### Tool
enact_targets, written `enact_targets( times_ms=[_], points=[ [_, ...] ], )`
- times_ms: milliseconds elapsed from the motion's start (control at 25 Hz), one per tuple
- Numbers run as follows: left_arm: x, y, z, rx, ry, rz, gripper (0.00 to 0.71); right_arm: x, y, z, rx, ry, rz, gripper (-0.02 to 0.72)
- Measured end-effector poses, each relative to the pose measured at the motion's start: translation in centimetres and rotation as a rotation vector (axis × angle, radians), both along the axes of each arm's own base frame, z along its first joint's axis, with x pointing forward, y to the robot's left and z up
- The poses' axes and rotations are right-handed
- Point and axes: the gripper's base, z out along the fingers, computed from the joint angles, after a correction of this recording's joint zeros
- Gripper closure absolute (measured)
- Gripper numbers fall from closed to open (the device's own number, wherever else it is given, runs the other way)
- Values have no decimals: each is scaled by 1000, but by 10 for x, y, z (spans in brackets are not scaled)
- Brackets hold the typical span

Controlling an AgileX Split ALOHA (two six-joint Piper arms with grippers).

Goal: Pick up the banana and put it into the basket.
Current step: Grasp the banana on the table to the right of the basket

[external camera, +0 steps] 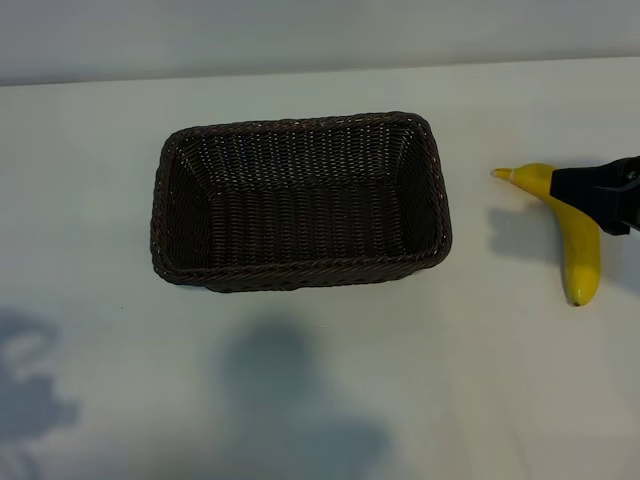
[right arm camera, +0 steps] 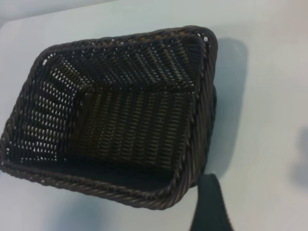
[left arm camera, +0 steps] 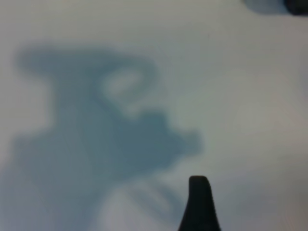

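Observation:
The yellow banana (external camera: 578, 250) lies on the white table to the right of the basket (external camera: 300, 272), stem tip toward the basket. The dark brown wicker basket is empty. My right gripper (external camera: 592, 195) reaches in from the right edge and hangs over the banana's stem half, covering part of it. It is open, with nothing between its jaws. In the right wrist view one dark finger (right arm camera: 210, 204) shows beside the basket's corner (right arm camera: 183, 187); the banana is out of that view. Of my left gripper only one finger (left arm camera: 198, 204) shows, over bare table.
The white table (external camera: 330, 380) carries arm shadows at the front left and in front of the basket. A pale wall (external camera: 300, 35) runs along the table's far edge. A dark blurred shape (left arm camera: 296, 6) sits at one corner of the left wrist view.

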Motion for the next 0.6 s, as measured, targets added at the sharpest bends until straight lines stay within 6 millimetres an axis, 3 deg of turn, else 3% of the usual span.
enact_targets(
  times_ms=[600],
  points=[
    [-47, 4, 8, -26, -307, 2, 138, 0, 0, 0, -1, 0, 0, 202]
  ],
)
